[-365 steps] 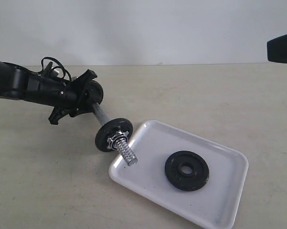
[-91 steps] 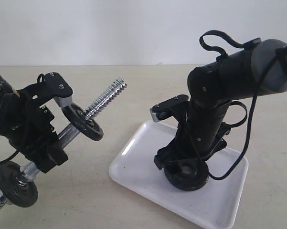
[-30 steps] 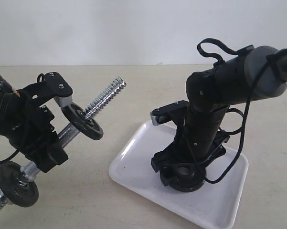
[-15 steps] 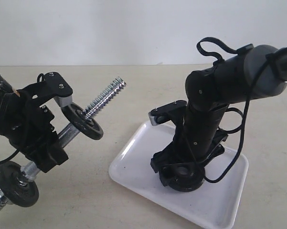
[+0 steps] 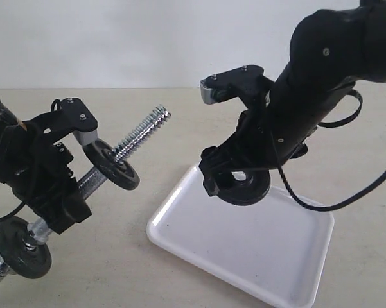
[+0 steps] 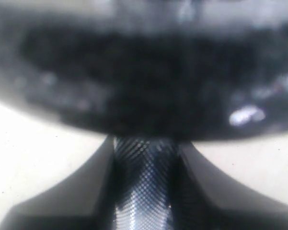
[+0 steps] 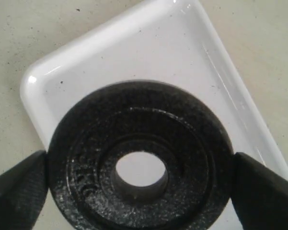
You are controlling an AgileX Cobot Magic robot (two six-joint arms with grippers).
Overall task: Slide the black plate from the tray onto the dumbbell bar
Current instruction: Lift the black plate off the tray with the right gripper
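Observation:
My right gripper (image 5: pixel 239 182) is shut on the black plate (image 5: pixel 245 187), holding it in the air above the white tray (image 5: pixel 270 256). In the right wrist view the black plate (image 7: pixel 140 158) sits clamped between both fingers (image 7: pixel 19 189), its hole open over the tray (image 7: pixel 134 52). My left gripper (image 5: pixel 58 186) is shut on the dumbbell bar (image 5: pixel 131 140), which is tilted with its free threaded end pointing up and right. A small black disc (image 5: pixel 112 165) sits mid-bar, another (image 5: pixel 22 247) near the low end. The left wrist view shows the knurled dumbbell bar (image 6: pixel 144 187) between the jaws, under a blurred dark disc (image 6: pixel 144 81).
A beige tabletop (image 5: pixel 180 109) lies under everything, with a pale wall behind it. The right arm's cable (image 5: pixel 347 199) loops over the tray's right side.
My right gripper has risen from the tray with the black plate in it, lifting up and slightly back. The left arm and the bar have not moved during this lift.

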